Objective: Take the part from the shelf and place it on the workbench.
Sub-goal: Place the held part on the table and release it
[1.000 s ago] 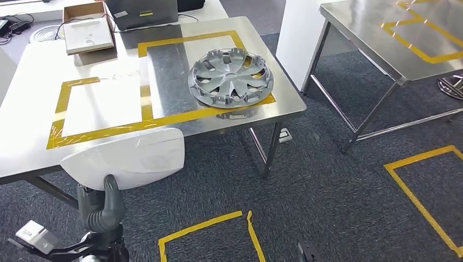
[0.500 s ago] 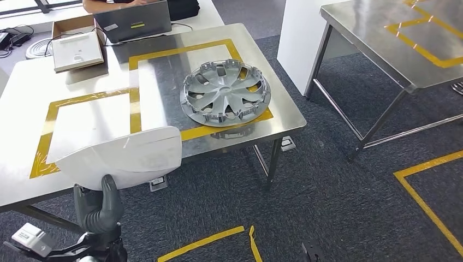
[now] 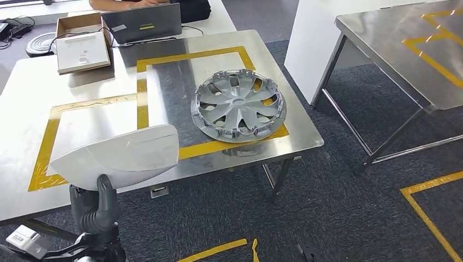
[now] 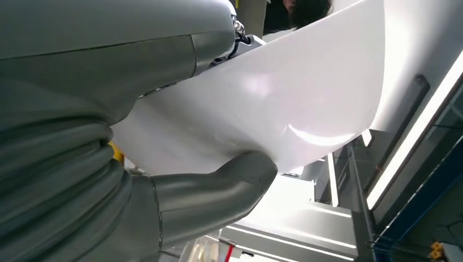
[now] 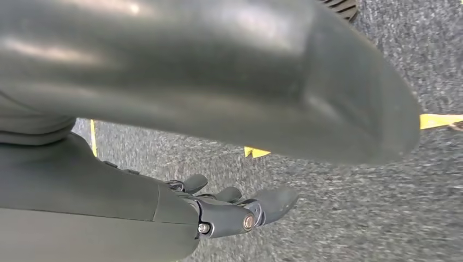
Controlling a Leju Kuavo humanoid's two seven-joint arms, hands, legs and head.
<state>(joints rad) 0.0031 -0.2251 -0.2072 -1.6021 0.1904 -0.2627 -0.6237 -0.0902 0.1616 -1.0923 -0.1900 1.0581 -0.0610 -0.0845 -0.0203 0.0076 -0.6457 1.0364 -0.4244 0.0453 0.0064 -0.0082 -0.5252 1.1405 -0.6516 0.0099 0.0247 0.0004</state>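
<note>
The part is a white curved plastic shell [image 3: 120,155]. My left hand [image 3: 95,207] grips it from below at the lower left of the head view. It hangs over the front edge of the workbench [image 3: 303,139], beside the left yellow-taped rectangle [image 3: 49,139]. In the left wrist view the thick thumb [image 4: 218,188] presses the underside of the white shell [image 4: 273,98]. My right hand [image 5: 229,210] hangs over the grey carpet, fingers apart and holding nothing.
A silver hubcap [image 3: 238,106] lies in the right taped rectangle. At the bench's far side stand a laptop [image 3: 143,23] and a cardboard box [image 3: 82,41]; a person's arm [image 3: 123,3] shows behind them. A second steel table [image 3: 404,49] stands to the right. Yellow tape marks the floor.
The camera has moved, so the workbench now sits nearer and further right in the picture. The white shell stays in my left hand and overlaps more of the bench's front edge.
</note>
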